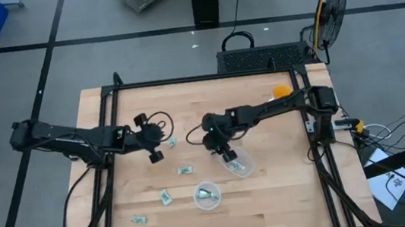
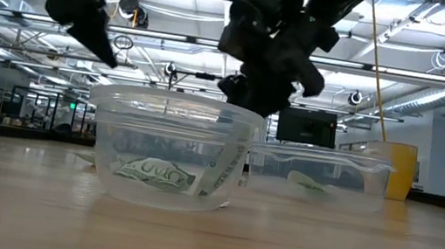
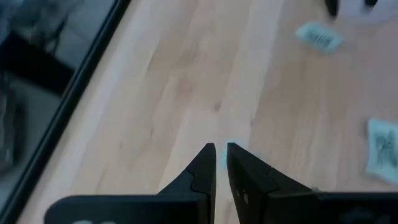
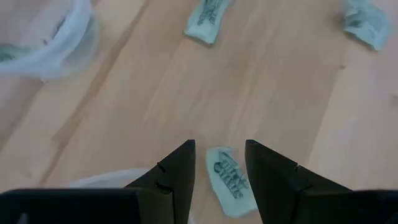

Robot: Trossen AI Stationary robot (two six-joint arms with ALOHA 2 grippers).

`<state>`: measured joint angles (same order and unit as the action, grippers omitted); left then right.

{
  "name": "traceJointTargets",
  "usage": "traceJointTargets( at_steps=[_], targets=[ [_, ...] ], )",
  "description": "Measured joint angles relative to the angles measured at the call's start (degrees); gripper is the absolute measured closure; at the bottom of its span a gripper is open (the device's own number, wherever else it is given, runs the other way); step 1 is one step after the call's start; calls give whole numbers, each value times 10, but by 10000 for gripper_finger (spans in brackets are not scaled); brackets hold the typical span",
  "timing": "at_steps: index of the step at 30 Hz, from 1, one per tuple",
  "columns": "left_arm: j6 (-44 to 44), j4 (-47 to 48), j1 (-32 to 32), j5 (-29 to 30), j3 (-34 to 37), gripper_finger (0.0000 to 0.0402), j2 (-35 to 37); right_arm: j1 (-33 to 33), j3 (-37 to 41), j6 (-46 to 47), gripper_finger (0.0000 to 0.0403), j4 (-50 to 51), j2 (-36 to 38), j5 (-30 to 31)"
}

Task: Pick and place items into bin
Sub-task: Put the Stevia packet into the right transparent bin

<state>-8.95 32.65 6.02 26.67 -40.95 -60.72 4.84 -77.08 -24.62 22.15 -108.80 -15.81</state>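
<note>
Near edge of the table (image 1: 275, 212): loose packets, one (image 1: 139, 221) toward the near-left corner, one (image 1: 165, 197) further in. All small, flat, crinkly green-and-white wrappers.

Mid-table: clear round plastic cup (image 1: 207, 195), thin-walled, with a packet or two already inside. Second clear cup (image 1: 240, 164) just right of it and farther back, also with something pale green in it.

Right gripper (image 1: 228, 156) hangs at the far-left rim of that second cup, jaws spread, gripping nothing. A packet (image 4: 229, 179) lies on bare wood right between its fingers (image 4: 176, 171), long axis running along the jaws' reach, not across. Looks like a straight drop and close will do.

Left gripper (image 1: 156, 156) is left of centre, raised off the wood, fingers nearly together; a sliver of pale green shows at the tips, can't tell if it's pinched. Packet (image 1: 184, 170) lies between the two arms.

Far right: orange cup (image 1: 282, 90), not involved.
</note>
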Motion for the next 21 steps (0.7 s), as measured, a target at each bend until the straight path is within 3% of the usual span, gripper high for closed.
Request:
traceJointTargets(
  at_steps=[7,14,17,21],
  targets=[
    [54,-41,-10,-10,1,302,-18,-5,-1,0,271,-2,-2,32],
    [62,-67,-34,-7,0,223,-28,18,-2,103,271,22,-5,20],
    [83,-95,-44,-6,0,204,-29,6,-2,118,271,6,-6,72],
    [102,-109,-57,-8,0,193,-29,-15,-3,205,270,-20,-4,113]
  ],
)
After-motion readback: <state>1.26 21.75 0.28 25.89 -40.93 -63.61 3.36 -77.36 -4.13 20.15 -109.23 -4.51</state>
